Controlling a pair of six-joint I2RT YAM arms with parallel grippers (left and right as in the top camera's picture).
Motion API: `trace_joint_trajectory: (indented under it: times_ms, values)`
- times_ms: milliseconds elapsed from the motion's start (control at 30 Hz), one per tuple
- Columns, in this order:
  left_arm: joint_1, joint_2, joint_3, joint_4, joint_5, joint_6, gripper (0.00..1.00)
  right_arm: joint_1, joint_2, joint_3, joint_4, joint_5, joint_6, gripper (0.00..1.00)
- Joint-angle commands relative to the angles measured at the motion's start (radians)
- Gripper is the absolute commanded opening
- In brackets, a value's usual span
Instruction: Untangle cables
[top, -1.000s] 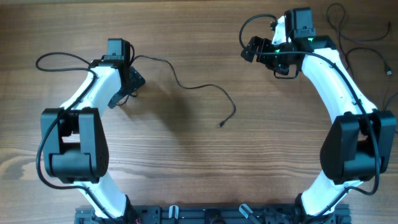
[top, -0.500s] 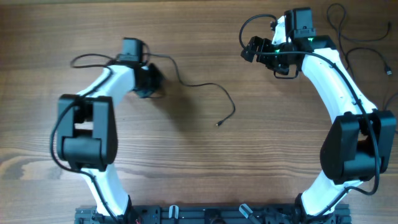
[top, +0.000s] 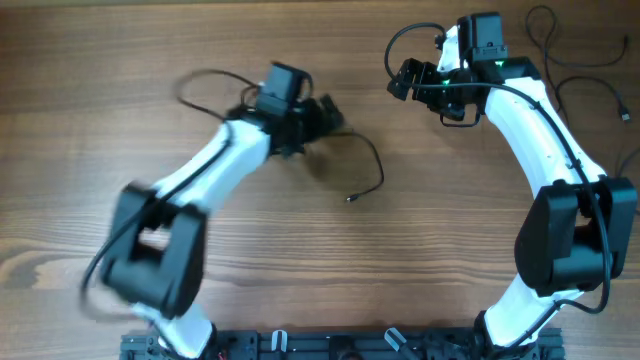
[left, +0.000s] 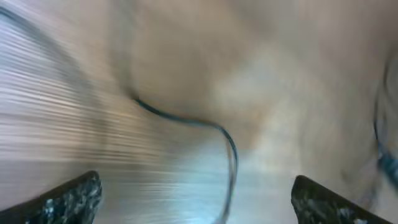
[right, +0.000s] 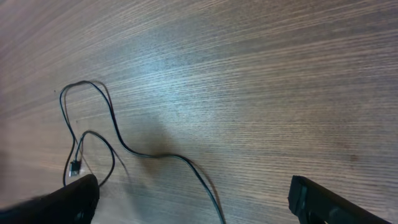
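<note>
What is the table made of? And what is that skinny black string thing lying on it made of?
The table looks like wood, or maybe a sheet printed to look like wood: it is brown, with long grain lines and a soft, dull shine. The skinny black cable looks like a wire in a smooth plastic or rubbery coat, because it bends into loose loops. What is inside it does not show.

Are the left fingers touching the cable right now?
Apart. The left wrist view, though blurred, shows the cable passing between the open fingers, a clear gap each side.
</note>
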Motion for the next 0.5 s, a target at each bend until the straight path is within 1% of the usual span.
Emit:
trace_joint_trajectory:
  times_ms: [0, 100, 133, 200, 233, 267, 300, 333, 367, 400, 467]
  values:
    - [0.085, -0.189, 0.005, -0.121, -0.446, 0.053, 1.0, 0.002, -0.011, -0.002, 0.0, 0.015, 0.007, 1.0]
    - [0.163, -0.212, 0.004, -0.27, -0.645, 0.053, 1.0, 0.002, -0.011, -0.002, 0.097, 0.017, 0.006, 1.0]
    - [0.195, -0.21, 0.004, -0.317, -0.687, 0.052, 1.0, 0.002, -0.011, -0.002, 0.119, 0.012, 0.017, 1.0]
    - [0.274, -0.21, 0.004, -0.392, -0.689, 0.048, 1.0, 0.002, -0.011, -0.002, 0.105, -0.006, 0.147, 1.0]
    - [0.319, -0.21, 0.004, -0.415, -0.678, 0.04, 1.0, 0.002, -0.011, -0.002, 0.104, 0.001, 0.259, 1.0]
    - [0.366, -0.21, 0.004, -0.434, -0.655, 0.016, 1.0, 0.002, -0.011, -0.002, 0.108, 0.034, 0.318, 1.0]
    - [0.408, -0.21, 0.004, -0.448, -0.624, -0.007, 1.0, 0.0, -0.011, -0.002, 0.13, 0.067, 0.337, 1.0]
    - [0.45, -0.21, 0.004, -0.457, -0.583, -0.011, 1.0, 0.003, -0.01, -0.002, 0.182, -0.007, 0.32, 1.0]
    - [0.483, -0.21, 0.004, -0.461, -0.544, -0.011, 1.0, 0.027, -0.001, -0.002, 0.271, -0.105, 0.174, 1.0]
    - [0.511, -0.21, 0.004, -0.46, -0.512, -0.011, 1.0, 0.071, 0.005, -0.002, 0.314, -0.143, 0.042, 1.0]
    - [0.537, -0.21, 0.004, -0.459, -0.505, -0.011, 1.0, 0.185, 0.015, -0.002, 0.312, -0.031, -0.058, 1.0]
